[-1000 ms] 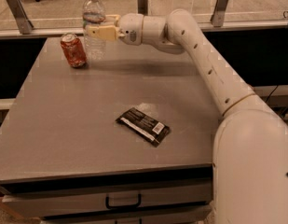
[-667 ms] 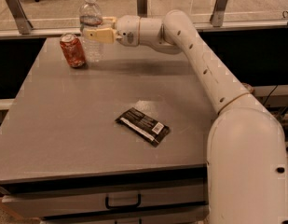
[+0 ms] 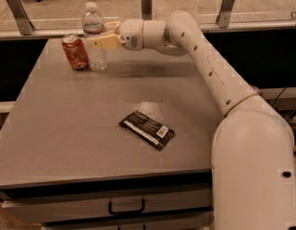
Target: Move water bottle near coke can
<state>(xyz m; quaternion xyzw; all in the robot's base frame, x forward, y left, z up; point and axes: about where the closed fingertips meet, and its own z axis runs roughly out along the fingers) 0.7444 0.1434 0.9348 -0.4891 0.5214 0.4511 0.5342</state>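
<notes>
One claw (image 3: 100,34) is releasing the one water bottle (image 3: 92,20) upright at the counter's (image 3: 66,123) far left corner, just beside the one coke can (image 3: 74,52). One black wrapper (image 3: 147,129) is lying mid-counter.

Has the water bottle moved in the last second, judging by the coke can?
Yes. The water bottle, being released by the gripper, has come down, right beside the coke can, which stayed put.
</notes>
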